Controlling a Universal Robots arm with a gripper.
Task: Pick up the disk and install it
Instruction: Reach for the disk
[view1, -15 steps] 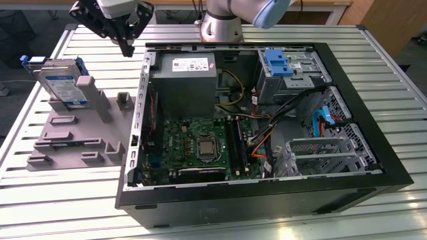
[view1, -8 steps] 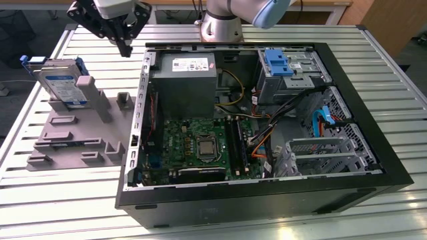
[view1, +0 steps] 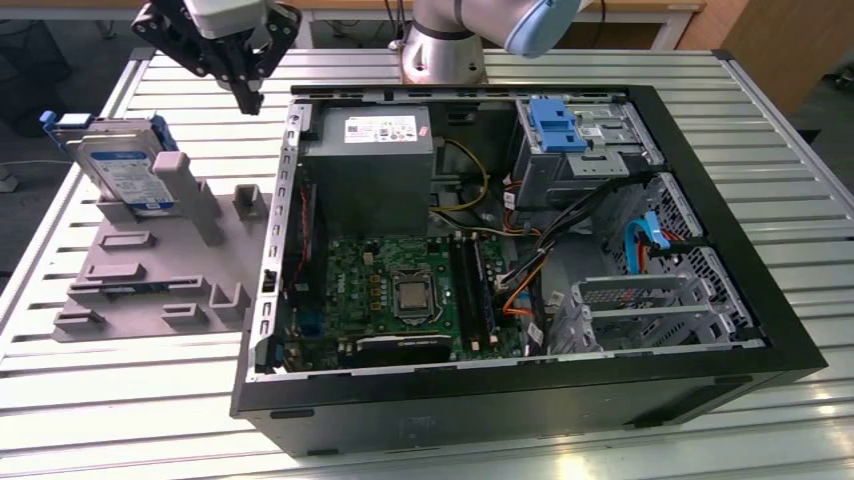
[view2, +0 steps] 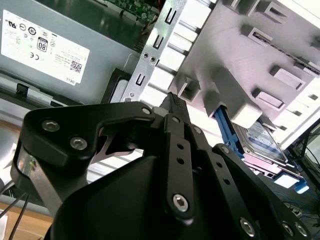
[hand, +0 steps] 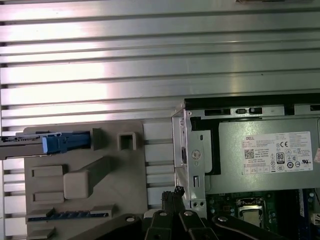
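The disk (view1: 120, 170) is a silver drive with a white-and-blue label and blue rails. It leans upright in a grey stand (view1: 147, 270) at the exterior view's left. The second wrist view shows the disk (view2: 260, 140) behind the stand's posts, and in the first wrist view the disk (hand: 30, 142) is edge-on. My gripper (view1: 248, 100) hangs above the table between the stand and the computer case, right of the disk and apart from it. Both wrist views show the gripper (view2: 174, 100) (hand: 174, 192) shut, black fingers together, holding nothing.
An open computer case (view1: 721, 300) lies on the slatted metal table (view1: 107, 400), with a grey power-supply box (view1: 367, 160) at its back. A blue bracket (view1: 558, 125) sits in the drive bay at the back right. Cables cross the case's middle.
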